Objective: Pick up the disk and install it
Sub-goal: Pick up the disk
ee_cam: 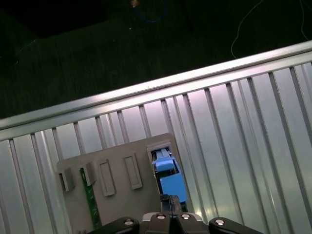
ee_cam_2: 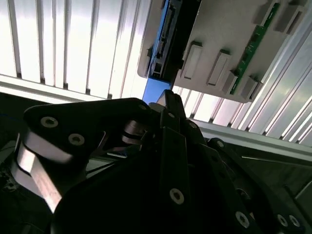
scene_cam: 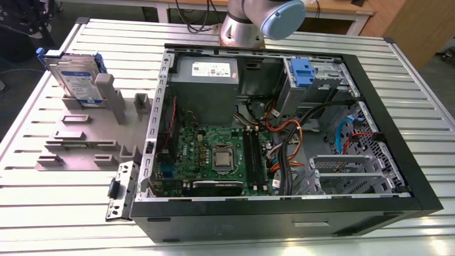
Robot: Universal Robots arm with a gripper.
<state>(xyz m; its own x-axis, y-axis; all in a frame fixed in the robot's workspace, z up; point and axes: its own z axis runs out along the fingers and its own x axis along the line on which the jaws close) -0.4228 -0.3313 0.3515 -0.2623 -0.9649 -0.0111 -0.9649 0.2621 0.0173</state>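
Disk, silver, white-and-blue labelled, in its blue plastic carrier (scene_cam: 74, 80), stands upright in the grey slotted rack (scene_cam: 78, 141) in the exterior view; it is not yet lifted or installed. In the second wrist view, the black pincer (ee_cam_2: 168, 97) hangs near the rack; it is closed. The first wrist view looks down on the disk (ee_cam: 168, 170) in the rack.

the arm (scene_cam: 259, 21) is cut off by the exterior view's top edge. near a corner of the table (scene_cam: 398, 80), the disk (scene_cam: 74, 74) has its lower part hidden behind posts of the grey holder (scene_cam: 105, 90). in the first wrist view the gripper (ee_cam: 170, 207), itself cropped, covers one end of the disk (ee_cam: 168, 173).
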